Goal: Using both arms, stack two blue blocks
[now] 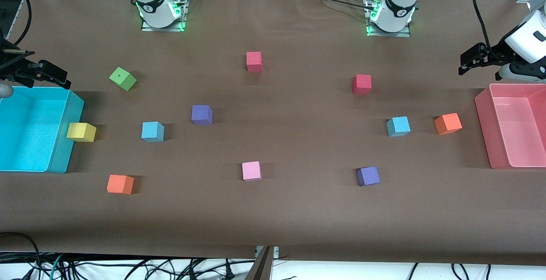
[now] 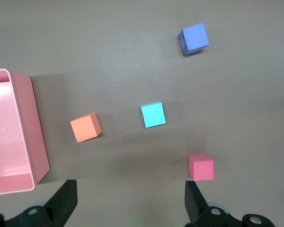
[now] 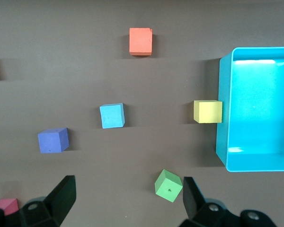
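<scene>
Blue blocks lie well apart on the table (image 1: 273, 212), unstacked. One blue block (image 1: 152, 131) sits toward the right arm's end, between a yellow block (image 1: 81, 132) and a purple block (image 1: 201, 114). The other blue block (image 1: 398, 126) sits toward the left arm's end, just beside an orange block (image 1: 448, 123). Left gripper (image 2: 130, 198) hangs near the pink bin (image 1: 484, 114), fingers spread, empty. Right gripper (image 3: 128, 196) hangs near the cyan bin (image 1: 64, 152), fingers spread, empty.
</scene>
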You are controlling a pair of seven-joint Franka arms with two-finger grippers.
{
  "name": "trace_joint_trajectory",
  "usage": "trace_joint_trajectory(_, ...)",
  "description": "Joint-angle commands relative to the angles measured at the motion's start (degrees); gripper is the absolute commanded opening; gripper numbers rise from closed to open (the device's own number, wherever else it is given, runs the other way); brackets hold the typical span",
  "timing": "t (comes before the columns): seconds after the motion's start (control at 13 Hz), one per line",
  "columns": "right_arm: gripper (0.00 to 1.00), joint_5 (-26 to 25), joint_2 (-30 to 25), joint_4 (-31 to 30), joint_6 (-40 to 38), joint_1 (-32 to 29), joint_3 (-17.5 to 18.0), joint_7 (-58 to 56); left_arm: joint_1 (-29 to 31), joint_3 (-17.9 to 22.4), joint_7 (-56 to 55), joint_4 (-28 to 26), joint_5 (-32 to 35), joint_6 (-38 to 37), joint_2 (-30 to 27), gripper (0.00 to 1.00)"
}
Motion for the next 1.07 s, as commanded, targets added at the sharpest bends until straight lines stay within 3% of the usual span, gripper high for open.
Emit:
trace_joint_trajectory(0.0,1.00,-0.7,-0.5,-0.4,0.1,-0.5,0.7,0.6,-0.4,-1.7,-4.0,1.8,0.5,-1.4,0.6,1.00)
trace_joint_trajectory(1.0,1.00,-0.7,-0.5,-0.4,0.2,-0.5,0.7,0.3,0.3,-2.2,-5.7,1.8,0.5,-1.5,0.3,1.00)
